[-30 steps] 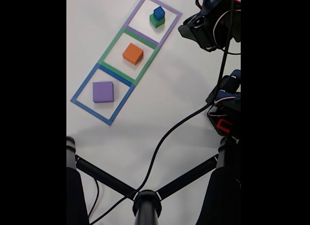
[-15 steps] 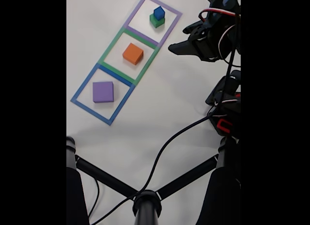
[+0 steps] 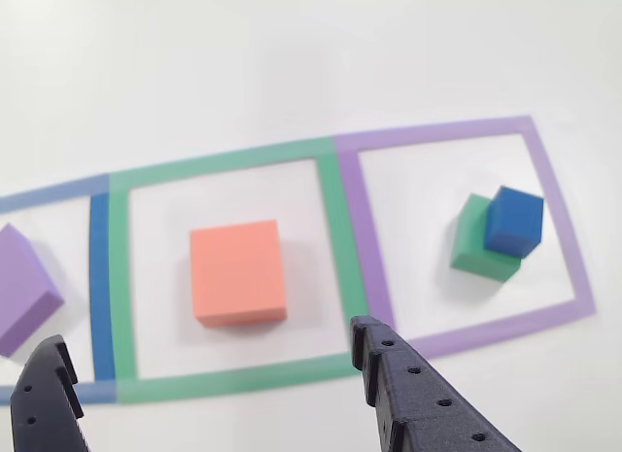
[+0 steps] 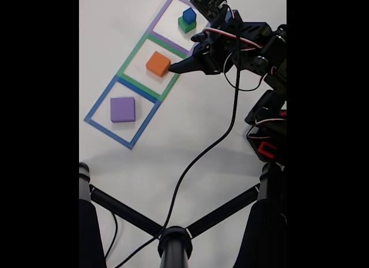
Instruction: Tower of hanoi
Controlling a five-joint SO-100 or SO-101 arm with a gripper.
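Three taped squares lie in a row on the white table. An orange block [image 4: 158, 64] [image 3: 238, 272] sits in the green square [image 4: 131, 55]. A purple block [image 4: 122, 109] [image 3: 19, 292] sits in the blue square [image 4: 98, 104]. In the purple square [image 4: 203, 31], a small blue cube [image 4: 189, 15] [image 3: 513, 221] rests on a green block [image 4: 185, 26] [image 3: 471, 246]. My gripper [image 4: 183, 60] [image 3: 207, 335] is open and holds nothing. It hovers just right of the orange block in the fixed view, with its fingers [image 3: 408, 394] spread wide.
A black cable [image 4: 199, 155] trails across the table from the arm. The arm's base [image 4: 268, 135] stands at the right edge. A black stand with crossed bars [image 4: 173, 239] fills the bottom of the fixed view.
The arm has swung left from the right edge and reached out over the table, bringing the open gripper beside the orange block. The blocks have not moved.
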